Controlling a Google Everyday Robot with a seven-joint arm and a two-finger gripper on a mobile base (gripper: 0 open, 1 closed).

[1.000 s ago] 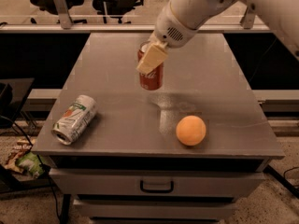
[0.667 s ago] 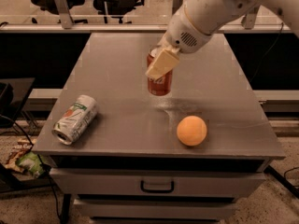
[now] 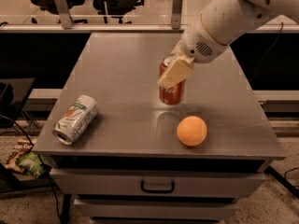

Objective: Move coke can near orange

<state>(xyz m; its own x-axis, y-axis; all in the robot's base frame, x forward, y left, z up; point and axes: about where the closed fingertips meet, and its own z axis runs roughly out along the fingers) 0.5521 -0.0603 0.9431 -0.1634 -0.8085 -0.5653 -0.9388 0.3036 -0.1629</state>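
Observation:
The red coke can [image 3: 171, 93] stands upright near the middle of the grey metal table [image 3: 121, 78], held from above by my gripper [image 3: 174, 72]. A cream-coloured finger [image 3: 174, 73] lies across the can's front and the jaws are shut on its upper part. The can's base is at or just above the tabletop; I cannot tell which. The orange [image 3: 191, 131] sits on the table a short way to the front right of the can, apart from it.
A silver-and-green can [image 3: 75, 119] lies on its side near the table's front left edge. The table has a drawer with a handle [image 3: 157, 186] below the front. Litter [image 3: 24, 160] lies on the floor at the left. Office chairs stand behind.
My gripper has carried the coke can to the right and toward the front, closer to the orange. The orange and the silver-and-green can have not moved.

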